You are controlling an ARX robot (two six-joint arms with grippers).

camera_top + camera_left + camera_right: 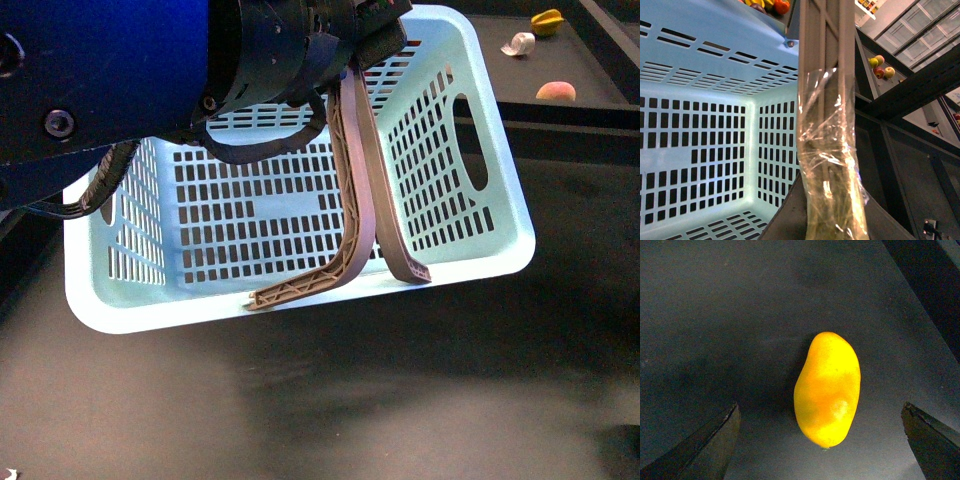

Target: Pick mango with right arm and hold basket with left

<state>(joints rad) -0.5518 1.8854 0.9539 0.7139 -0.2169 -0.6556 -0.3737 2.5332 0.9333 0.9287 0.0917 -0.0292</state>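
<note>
1. Dark matte table [715,300] fills the background, and the mango [827,390] lies flat on it.
2. The right gripper [820,407] is seen spread wide above the table. Its two black fingers [705,450] stand well apart on either side of the mango, and neither is touching it.
3. The mango is placed between those fingers. Its long axis runs crosswise to the line joining them, slightly tilted, and one end reaches out beyond the fingertips.
4. Where the mango lies relative to the basket [300,310] cannot be told, since it is shown only in the right wrist view.
5. The left gripper [365,55] is closed on the basket's two grey-brown handles [355,180], which are drawn together above the basket. The fingers themselves are mostly hidden.
6. Clear plastic film [827,165] is wrapped around the handles where they are gathered.
7. The basket is held tilted above the table, with its open side turned toward the front camera. Inside it, only the slotted floor and walls are seen.
8. Beyond the basket's far right corner, a yellow fruit [547,20], a small white object [518,43] and a round orange fruit [556,91] are seen on the dark surface.
</note>
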